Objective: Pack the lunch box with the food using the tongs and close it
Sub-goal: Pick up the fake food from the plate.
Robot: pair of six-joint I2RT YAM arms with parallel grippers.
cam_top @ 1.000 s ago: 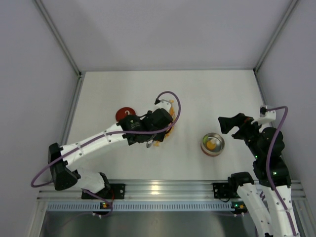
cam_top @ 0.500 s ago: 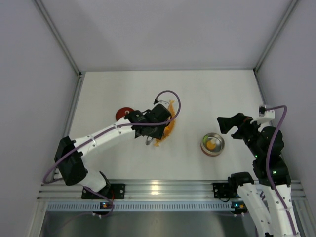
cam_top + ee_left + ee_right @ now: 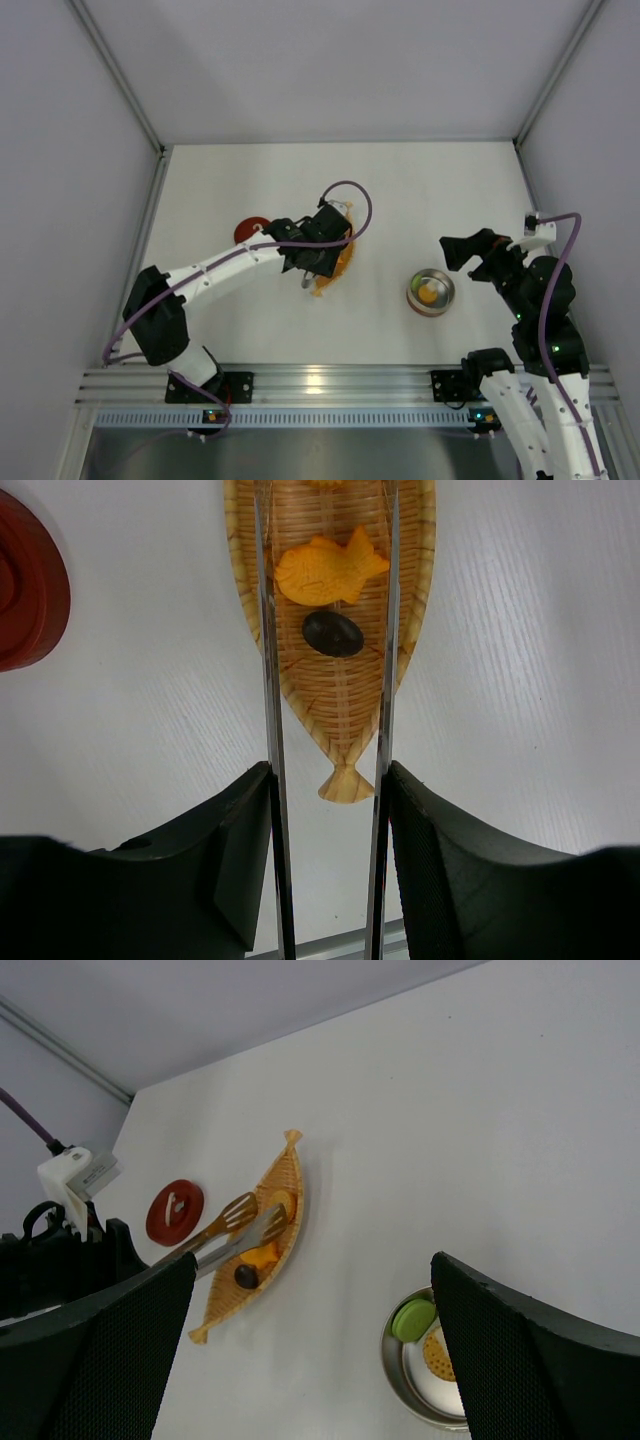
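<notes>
Lunch box (image 3: 430, 292): on the desk (image 3: 420, 190) to the right of centre, open, just in front of the right arm. It is partly filled. The right wrist view shows a green piece (image 3: 412, 1318) and a yellow-orange piece (image 3: 436, 1353) on its steel floor.

Food not yet packed: an orange fish-shaped piece (image 3: 328, 570), a dark oval piece (image 3: 333, 634) and another orange piece lie on the woven leaf-shaped tray (image 3: 340, 710), the dark one just nearer the tray's tail.

Tongs (image 3: 270, 730): clamped at the handle end in the left tool (image 3: 328, 780), which is closed on them part-way. The two arms run almost parallel. In the left wrist view they straddle the fish-shaped and dark pieces. We cannot tell how high the tips hang above the tray.

Right tool (image 3: 468, 255): jaws spread wide, holding nothing, parked beside the lunch box.

Lid (image 3: 250, 229): flat on the desk left of the tray, well apart from the lunch box.

Step in hand, as we judge it: lining up the tongs for the next pick from the tray.

The next move calls for lowering the tips around one piece and squeezing further. The nearer dark one looks easiest to isolate. Then a level carry rightward to the lunch box. The risk is catching two pieces at once, or the rounded piece slipping from smooth metal.
</notes>
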